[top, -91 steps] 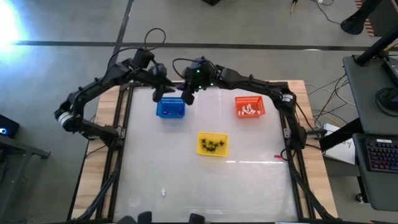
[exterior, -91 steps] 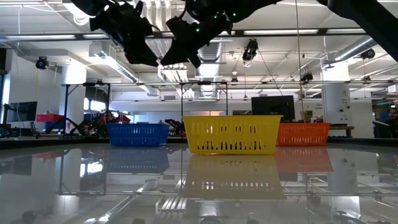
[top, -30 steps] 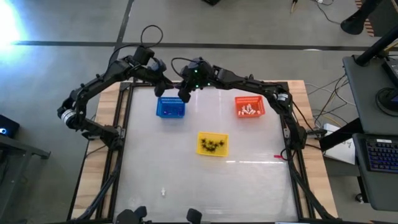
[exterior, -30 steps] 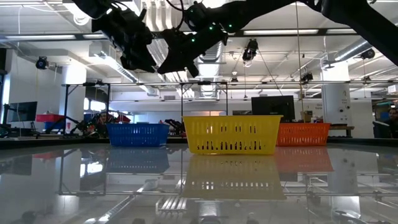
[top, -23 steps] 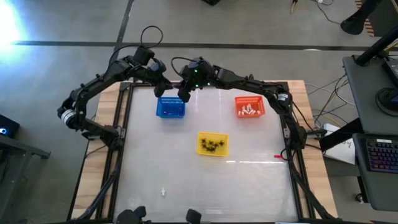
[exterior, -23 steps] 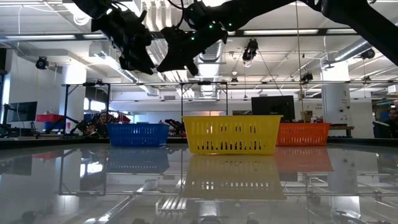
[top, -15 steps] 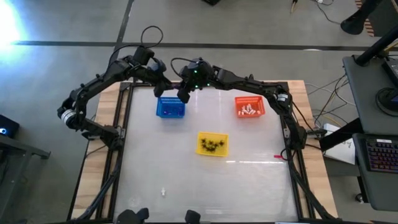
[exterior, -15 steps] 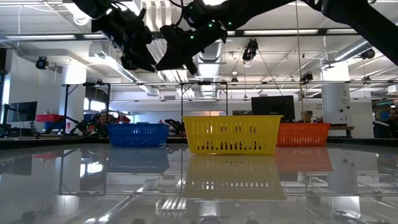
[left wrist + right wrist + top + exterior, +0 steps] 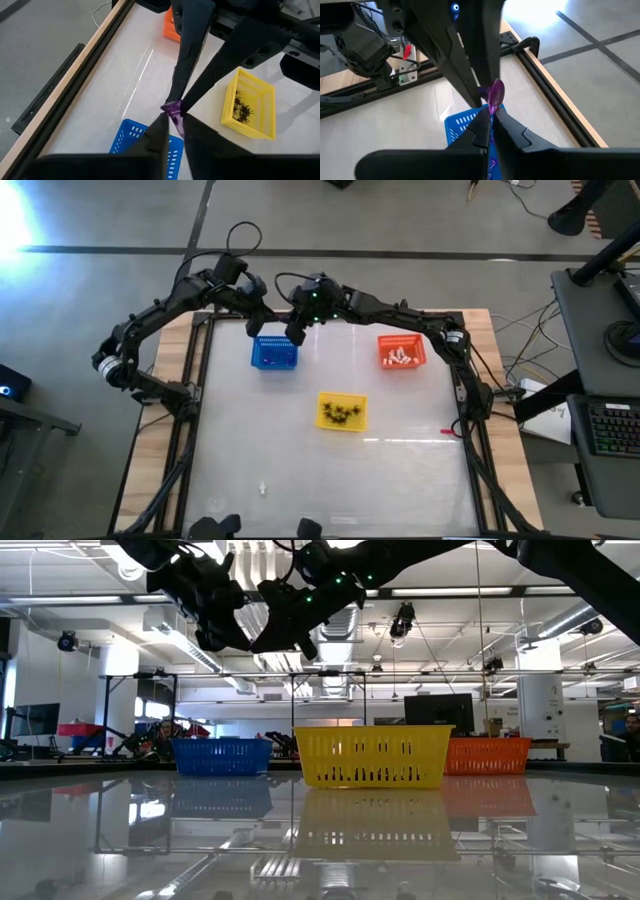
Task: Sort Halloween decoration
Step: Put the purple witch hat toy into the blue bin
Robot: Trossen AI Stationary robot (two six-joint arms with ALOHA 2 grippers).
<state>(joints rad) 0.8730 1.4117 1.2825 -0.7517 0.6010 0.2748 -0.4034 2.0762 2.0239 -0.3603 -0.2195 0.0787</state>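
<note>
Overhead, I had both arms meeting above the far side of the tabletop [image 9: 330, 470], right over the blue basket [image 9: 273, 353]. The left gripper [image 9: 171, 120] and the right gripper [image 9: 489, 114] sat tip to tip, and a small purple trinket [image 9: 495, 95] was pinched between them. From the right wrist view I saw the right fingers [image 9: 480, 125] closed tight on the lower end of that purple piece, with the left arm's dark fingers pressed against it from the other side. From the left wrist view the left fingers [image 9: 159, 131] stood narrow, drawn in around the same purple piece [image 9: 173, 107], which hung high above the blue basket. The yellow basket [image 9: 342, 412] sat nearer the middle of the tabletop with black spider-like trinkets [image 9: 340, 413] in it, and the orange basket [image 9: 402, 352] stood off to the right with white trinkets [image 9: 402, 359] inside. In the low view all three baskets stood in a row, the joined grippers high above the blue one.
</note>
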